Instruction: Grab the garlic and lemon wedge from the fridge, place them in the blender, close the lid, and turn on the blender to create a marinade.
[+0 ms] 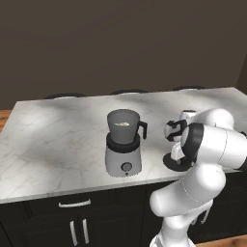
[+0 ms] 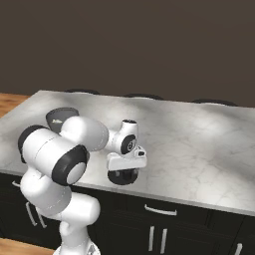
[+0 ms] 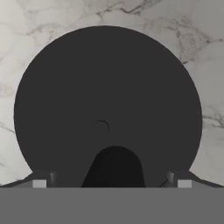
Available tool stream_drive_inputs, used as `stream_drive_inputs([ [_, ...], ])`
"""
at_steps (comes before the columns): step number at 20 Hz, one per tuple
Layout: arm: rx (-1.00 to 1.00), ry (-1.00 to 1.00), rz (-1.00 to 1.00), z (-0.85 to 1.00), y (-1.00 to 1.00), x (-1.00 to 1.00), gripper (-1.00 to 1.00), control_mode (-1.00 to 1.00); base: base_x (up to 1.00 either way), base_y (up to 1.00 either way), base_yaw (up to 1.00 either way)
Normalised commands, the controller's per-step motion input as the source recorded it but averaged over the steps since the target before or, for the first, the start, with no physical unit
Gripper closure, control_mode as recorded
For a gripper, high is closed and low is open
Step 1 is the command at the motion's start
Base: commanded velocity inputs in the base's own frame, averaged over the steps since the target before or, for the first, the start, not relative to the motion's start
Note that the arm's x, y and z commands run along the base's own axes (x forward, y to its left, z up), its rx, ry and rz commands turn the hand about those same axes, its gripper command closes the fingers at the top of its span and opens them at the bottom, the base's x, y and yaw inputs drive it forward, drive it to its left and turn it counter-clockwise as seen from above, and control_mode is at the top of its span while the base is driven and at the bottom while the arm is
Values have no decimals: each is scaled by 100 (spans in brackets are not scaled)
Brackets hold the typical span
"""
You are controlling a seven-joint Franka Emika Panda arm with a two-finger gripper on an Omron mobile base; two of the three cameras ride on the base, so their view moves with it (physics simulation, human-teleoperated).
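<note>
The blender (image 1: 124,144) stands on the marble counter (image 1: 58,140) near its front edge, its dark jar uncovered, with pale pieces (image 1: 123,124) inside. To its right the round black lid (image 3: 105,87) lies flat on the counter, seen also as the lid (image 1: 170,164) and the lid (image 2: 122,178). My gripper (image 3: 111,181) points straight down just over it, open, with one fingertip (image 3: 41,181) on each side of the lid's central knob (image 3: 114,166). From the right base camera the gripper (image 2: 124,171) hangs over the lid, and my arm hides most of the blender jar (image 2: 60,115). The fridge is out of view.
Dark chair backs (image 1: 129,91) line the counter's far edge. Black cabinet fronts with silver handles (image 1: 75,204) run under the near edge. Bare marble stretches left of the blender and to the right of the lid (image 2: 199,144).
</note>
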Motion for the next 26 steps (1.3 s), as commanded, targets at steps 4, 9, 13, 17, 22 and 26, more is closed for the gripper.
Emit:
stream_drive_inputs([
  [4,0,0,3,-1,-12,-1,-100,-100,0,0,0],
  [9,1,0,2,-2,-12,0,-100,-100,0,0,0],
  [13,0,0,0,0,0,0,-100,-100,0,0,0],
  [17,0,0,0,0,0,0,100,-100,0,0,0],
  [22,0,0,0,0,0,0,100,-100,0,0,0],
  [26,0,-2,0,3,0,-9,100,-100,0,0,0],
])
